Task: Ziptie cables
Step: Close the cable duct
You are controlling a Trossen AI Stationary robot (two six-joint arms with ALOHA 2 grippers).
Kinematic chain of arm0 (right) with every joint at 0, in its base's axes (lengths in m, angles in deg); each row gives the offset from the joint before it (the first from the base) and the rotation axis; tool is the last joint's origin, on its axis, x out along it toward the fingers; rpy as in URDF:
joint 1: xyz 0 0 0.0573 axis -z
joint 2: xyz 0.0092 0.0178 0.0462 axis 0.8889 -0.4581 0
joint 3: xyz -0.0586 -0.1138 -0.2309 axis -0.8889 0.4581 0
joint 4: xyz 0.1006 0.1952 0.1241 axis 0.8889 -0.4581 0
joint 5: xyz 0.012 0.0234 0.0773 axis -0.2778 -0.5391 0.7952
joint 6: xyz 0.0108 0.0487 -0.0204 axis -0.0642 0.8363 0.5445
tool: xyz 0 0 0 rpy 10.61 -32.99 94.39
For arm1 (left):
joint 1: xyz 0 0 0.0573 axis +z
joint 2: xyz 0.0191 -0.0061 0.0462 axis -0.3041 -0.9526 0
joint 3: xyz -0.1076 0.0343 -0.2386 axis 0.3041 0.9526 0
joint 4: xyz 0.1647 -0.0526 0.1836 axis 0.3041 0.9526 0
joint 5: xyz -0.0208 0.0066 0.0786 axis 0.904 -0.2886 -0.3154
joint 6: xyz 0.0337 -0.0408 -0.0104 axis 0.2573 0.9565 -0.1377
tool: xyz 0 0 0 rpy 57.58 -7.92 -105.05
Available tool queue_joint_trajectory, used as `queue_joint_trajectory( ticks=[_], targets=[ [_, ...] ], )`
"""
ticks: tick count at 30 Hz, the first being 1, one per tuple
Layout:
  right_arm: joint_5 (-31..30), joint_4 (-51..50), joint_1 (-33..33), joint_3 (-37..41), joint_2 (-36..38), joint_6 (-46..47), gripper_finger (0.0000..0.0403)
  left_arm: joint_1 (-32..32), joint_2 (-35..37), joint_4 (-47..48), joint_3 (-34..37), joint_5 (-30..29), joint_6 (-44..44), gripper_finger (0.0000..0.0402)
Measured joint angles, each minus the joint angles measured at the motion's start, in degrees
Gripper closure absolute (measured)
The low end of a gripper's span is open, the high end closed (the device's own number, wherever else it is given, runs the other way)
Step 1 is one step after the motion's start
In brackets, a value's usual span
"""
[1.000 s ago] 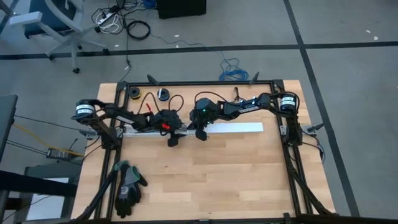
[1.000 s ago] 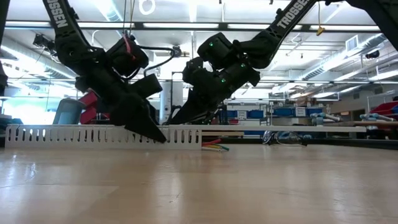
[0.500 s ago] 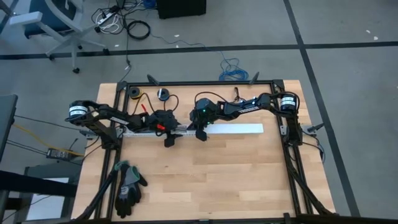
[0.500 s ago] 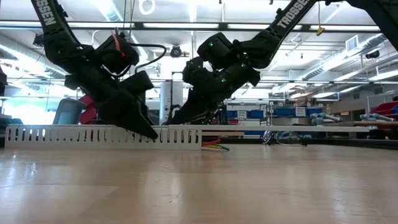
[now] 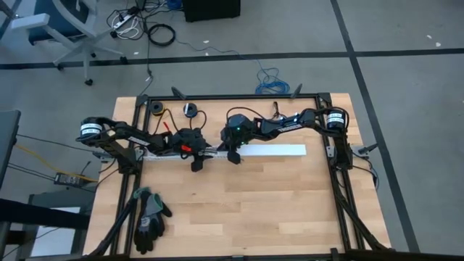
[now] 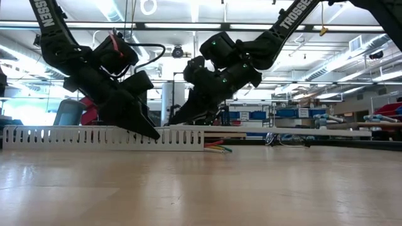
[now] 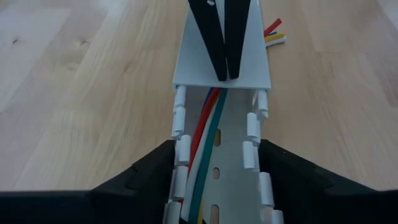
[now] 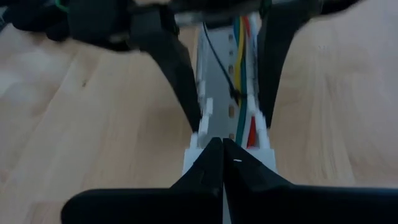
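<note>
Cables (image 7: 208, 134) lie inside the white slotted duct (image 7: 249, 124). Left gripper (image 7: 214, 180) straddles the duct, fingers spread, grasping its side walls. Right gripper (image 8: 222, 155) is clenched, tips pressing the duct's lid (image 7: 193, 62).

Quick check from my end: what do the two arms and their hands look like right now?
Both arms are black with white TROSSEN lettering. The left arm carries a red tag and a looping black cable; the right arm shows green lights. The right hand has slim, tapering black fingers.

One long white slotted plastic duct (image 5: 254, 150); one pair of dark work gloves (image 5: 150, 218); two dark robot arms.
</note>
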Motion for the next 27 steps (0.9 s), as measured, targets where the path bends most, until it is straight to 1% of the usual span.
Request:
queue_joint_trajectory(
  ticks=[3, 7, 9, 13, 17, 19, 21, 24, 27],
  targets=[
    [0.0, 2.4, 0.0, 0.0, 0.0, 0.0, 0.0403, 0.0, 0.0, 0.0, 0.0, -0.2, 0.0, 0.0173],
    [0.6, 1.1, 0.1, 0.0, 0.4, 0.4, 0.0403, 0.0, 0.0, -0.1, 0.0, -0.3, 0.0, 0.0173],
    [0.2, -2.4, 0.4, 0.0, 1.2, 0.4, 0.0403, 0.0, 0.0, -0.1, 0.0, -0.4, 0.0, 0.0172],
    [-2.6, -9.1, 0.9, 0.0, 3.4, 0.3, 0.0403, 0.0, 0.0, 0.1, 0.0, -0.4, 0.1, 0.0172],
    [-2.6, -12.4, 0.8, -0.1, 6.7, -0.4, 0.0403, 0.0, 0.0, 0.4, 0.0, -0.5, 0.1, 0.0172],
    [-2.6, -15.8, 0.8, -0.1, 8.3, -0.4, 0.0403, 0.0, 0.0, 0.4, 0.0, -0.5, 0.1, 0.0172],
    [-3.9, -19.9, 0.8, -0.1, 9.5, -0.6, 0.0403, 0.0, 0.0, 0.4, 0.0, -0.5, 0.1, 0.0172],
    [-5.3, -24.7, 0.7, -0.1, 10.5, -0.9, 0.0403, 0.0, 0.0, 0.5, 0.0, -0.5, 0.1, 0.0172],
    [-6.5, -27.6, 0.6, 0.1, 10.7, -0.9, 0.0403, 0.0, 0.0, 0.5, 0.0, -0.7, 0.1, 0.0172]
  ],
)
